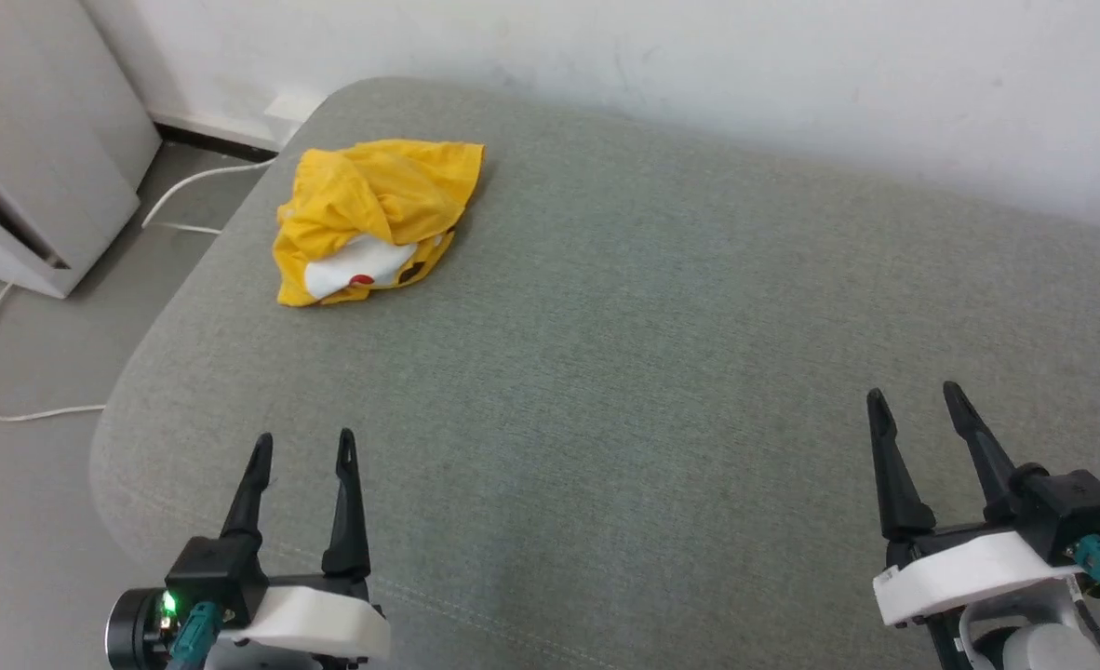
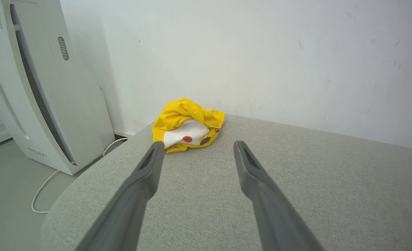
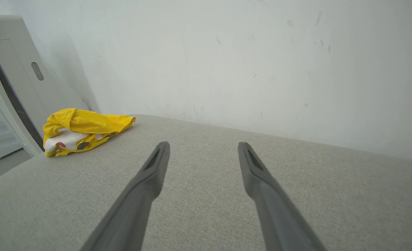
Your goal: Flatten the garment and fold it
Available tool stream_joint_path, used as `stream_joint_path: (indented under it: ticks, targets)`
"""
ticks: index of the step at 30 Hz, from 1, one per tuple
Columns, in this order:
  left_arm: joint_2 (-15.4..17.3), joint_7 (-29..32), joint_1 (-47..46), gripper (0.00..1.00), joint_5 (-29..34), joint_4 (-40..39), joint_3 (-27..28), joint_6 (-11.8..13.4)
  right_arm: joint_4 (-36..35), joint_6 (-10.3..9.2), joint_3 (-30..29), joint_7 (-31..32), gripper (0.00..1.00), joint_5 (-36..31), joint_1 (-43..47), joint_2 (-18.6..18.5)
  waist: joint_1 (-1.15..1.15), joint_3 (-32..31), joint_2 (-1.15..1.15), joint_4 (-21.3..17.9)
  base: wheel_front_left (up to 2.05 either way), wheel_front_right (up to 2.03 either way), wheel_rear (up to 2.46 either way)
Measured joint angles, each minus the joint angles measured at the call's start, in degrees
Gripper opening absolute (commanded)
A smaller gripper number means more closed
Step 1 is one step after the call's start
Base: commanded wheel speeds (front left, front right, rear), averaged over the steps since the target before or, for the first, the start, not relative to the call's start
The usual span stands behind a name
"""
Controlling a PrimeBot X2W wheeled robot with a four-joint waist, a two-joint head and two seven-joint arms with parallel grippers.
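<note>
The garment is a bright yellow T-shirt crumpled in a heap at the far left of the grey cushioned surface, a white patch with a red dot showing. It also appears in the left wrist view and the right wrist view. My left gripper stands open near the front left edge, well short of the heap and empty. At the front right, my right gripper is open too, far from the shirt, holding nothing.
A white appliance stands on the floor to the left, with a white cable trailing beside the cushion. A white wall runs close behind the surface. The cushion's rounded left edge drops to the floor.
</note>
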Motion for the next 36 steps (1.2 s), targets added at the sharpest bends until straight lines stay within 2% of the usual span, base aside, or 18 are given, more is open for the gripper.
stream_joint_path:
  ticks: [6, 13, 20, 24, 29, 36]
  targets:
    - [0.0, -0.7, 0.99, 1.0, -0.79, -0.18, 0.05, 0.14, 0.25, 0.0, 0.11, -0.65, 1.0, 0.42, -0.01, 0.0, 0.0, 0.21, 0.0, 1.93, 0.0, 0.0, 0.0]
    - [0.0, -1.54, 0.7, 1.0, -7.03, -1.21, 0.1, 0.99, 0.37, 0.0, -0.1, -1.53, 1.0, 0.86, -0.02, 0.0, 0.0, 1.5, 0.0, 2.8, 0.0, 0.0, 0.0]
    - [1.2, -0.45, -5.02, 1.0, -9.33, -3.12, 1.19, 0.33, 0.29, -0.01, -0.6, -2.45, 1.0, 0.94, -0.1, 0.03, 0.0, 3.45, 0.0, 2.75, 0.0, 0.0, 0.0]
    - [3.31, 3.92, -12.07, 1.0, -12.03, -6.39, 2.99, 0.31, 0.2, -0.01, -1.45, -2.83, 1.0, 1.26, -0.13, 0.03, 0.0, 4.49, 0.0, 2.53, 0.0, 0.0, 0.0]
    - [7.98, 12.35, -23.24, 1.0, -13.74, -6.52, 4.45, 0.31, 0.02, -0.01, -1.93, -3.47, 1.0, 1.33, -0.25, 0.07, 0.0, 6.02, 0.0, 2.18, 0.0, 0.0, 0.0]
    - [13.67, 25.43, -39.05, 1.0, -18.24, 2.53, 5.8, -1.72, -0.94, -0.01, -2.26, -3.5, 1.0, 0.74, -1.1, 0.09, 0.0, 8.5, 0.0, 0.29, 0.0, 0.0, 0.0]
